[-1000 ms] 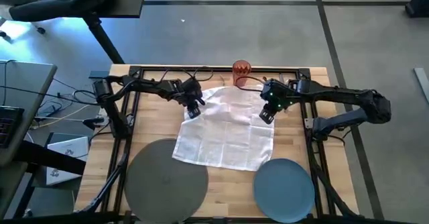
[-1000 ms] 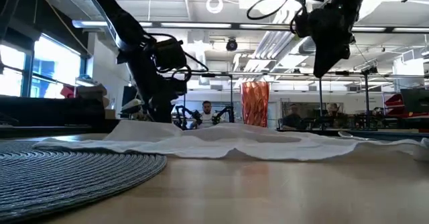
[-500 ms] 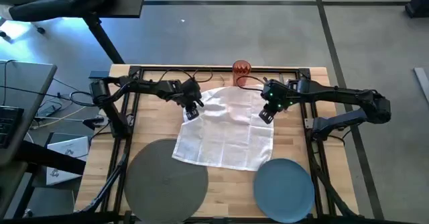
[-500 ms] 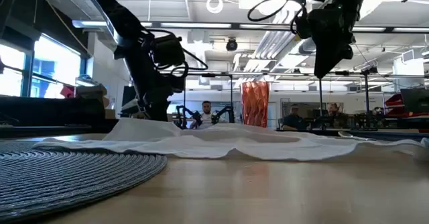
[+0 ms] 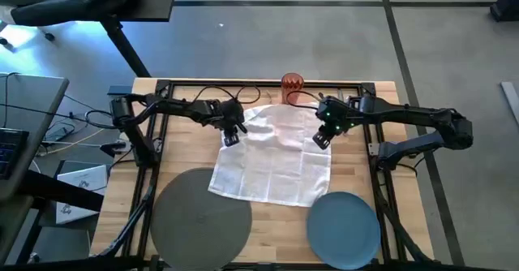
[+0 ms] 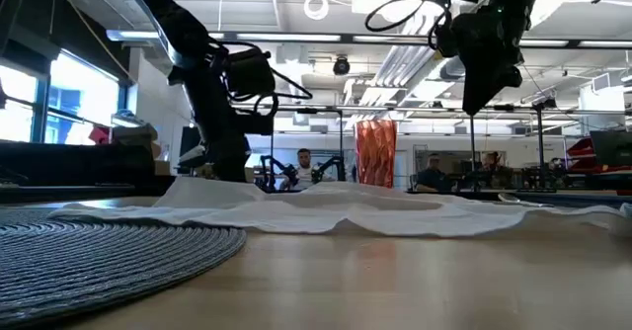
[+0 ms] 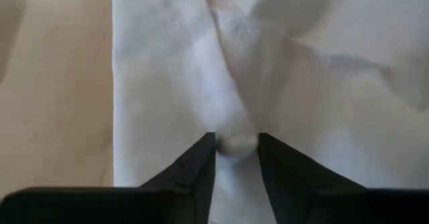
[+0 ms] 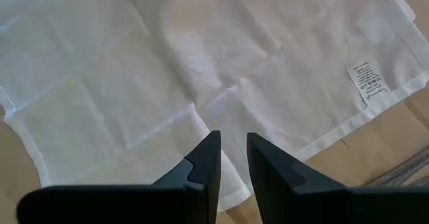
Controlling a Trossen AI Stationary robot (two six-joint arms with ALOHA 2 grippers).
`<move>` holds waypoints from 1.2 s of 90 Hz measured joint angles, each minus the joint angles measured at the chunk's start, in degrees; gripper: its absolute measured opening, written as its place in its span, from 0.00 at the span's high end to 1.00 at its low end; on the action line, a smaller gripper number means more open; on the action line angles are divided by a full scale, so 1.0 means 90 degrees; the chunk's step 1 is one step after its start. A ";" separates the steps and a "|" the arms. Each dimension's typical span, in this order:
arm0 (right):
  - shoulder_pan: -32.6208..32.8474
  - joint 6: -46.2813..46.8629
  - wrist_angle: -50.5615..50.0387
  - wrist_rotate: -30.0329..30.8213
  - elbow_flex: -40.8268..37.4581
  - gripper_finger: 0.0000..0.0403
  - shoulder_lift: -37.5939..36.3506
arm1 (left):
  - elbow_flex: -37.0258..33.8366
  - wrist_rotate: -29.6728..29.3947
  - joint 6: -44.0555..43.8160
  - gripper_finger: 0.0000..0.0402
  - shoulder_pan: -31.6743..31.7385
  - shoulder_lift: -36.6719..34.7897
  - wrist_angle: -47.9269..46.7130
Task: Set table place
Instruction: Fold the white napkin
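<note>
Left wrist view – left hand (image 7: 236, 142) pinches a soft fold of creased white napkin (image 7: 288, 83)

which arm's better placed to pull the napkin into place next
Probably the left. Its gripper is pinched on a fold of the napkin near its far left edge, while the right gripper hangs above the cloth, holding nothing, narrowly parted.

A creased white woven-cloth napkin (image 5: 274, 152) lay on the matt light-wood table (image 5: 413, 202), beside a ribbed grey woven placemat (image 6: 94, 246), smooth matt blue plate (image 5: 344, 230) and translucent orange ridged tumbler (image 6: 375, 152).
</note>
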 joint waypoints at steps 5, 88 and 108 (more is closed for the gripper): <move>0.0000 0.0034 0.0000 0.0000 0.0000 0.86 0.0000 | 0.0002 -0.0083 -0.0007 0.84 -0.0021 0.0000 0.0015; -0.3076 -0.1784 0.0381 -0.0804 -0.0444 0.64 0.0701 | 0.0007 0.1343 -0.1515 1.00 -0.0089 -0.2561 -0.0631; -0.3571 -0.2215 0.1225 -0.0767 -0.0444 0.47 0.1970 | 0.0007 0.1621 -0.1965 1.00 -0.0104 -0.2693 -0.0966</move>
